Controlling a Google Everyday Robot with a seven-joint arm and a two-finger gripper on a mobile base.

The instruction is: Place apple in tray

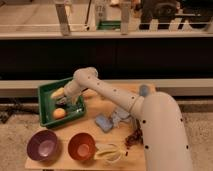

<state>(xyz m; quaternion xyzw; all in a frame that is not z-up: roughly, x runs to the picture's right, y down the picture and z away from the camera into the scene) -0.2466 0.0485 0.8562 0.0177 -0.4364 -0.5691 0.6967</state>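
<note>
The apple (59, 113), small and orange-yellow, lies inside the green tray (46, 107) near its front edge, at the table's left. My gripper (69, 101) hangs over the tray, just above and to the right of the apple and apart from it. The arm reaches in from the right, its elbow above the tray's far corner. A paler yellow oblong item (57, 93) also lies in the tray, behind the apple.
A tan rounded item (90, 93) sits on the table right of the tray. A purple bowl (43, 145) and an orange bowl (81, 146) stand at the front. A banana (110, 152), a blue packet (104, 121) and a grey-blue item (120, 115) lie at centre right.
</note>
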